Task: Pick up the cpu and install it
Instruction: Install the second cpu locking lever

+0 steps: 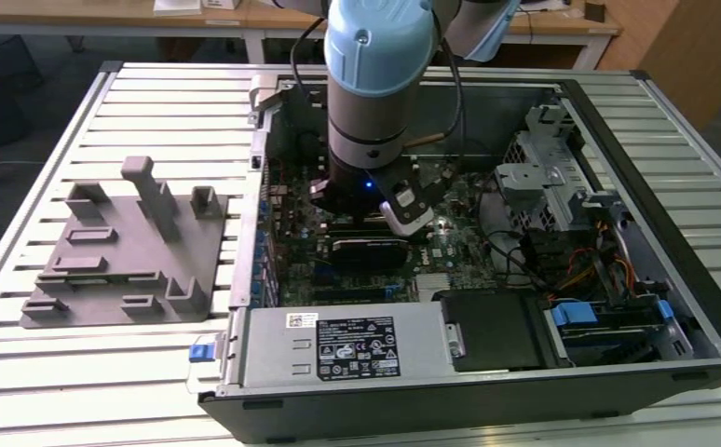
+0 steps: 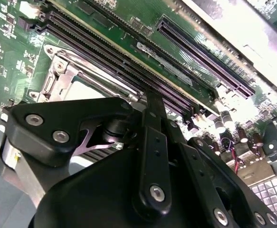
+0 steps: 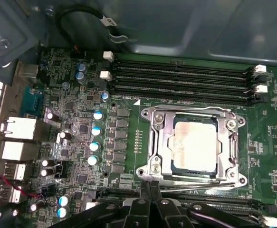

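First wrist view showed the cpu [image 3: 195, 145] lying flat in the metal socket frame [image 3: 158, 142] on the green motherboard [image 3: 124, 142], its pale silver top bare, just beyond the tip of the gripper [image 3: 150, 187]. The jaws held nothing and seemed drawn together, though their black linkage hid the tips. In the exterior view, the arm [image 1: 379, 93] stood over the open computer case [image 1: 659, 307] on the counter [image 1: 112, 372].

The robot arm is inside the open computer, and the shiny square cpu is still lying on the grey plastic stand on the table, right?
Not quite. The arm is inside the computer case, but the cpu sits in the socket frame on the motherboard, as the first wrist view shows. It isn't on the grey plastic fixture.
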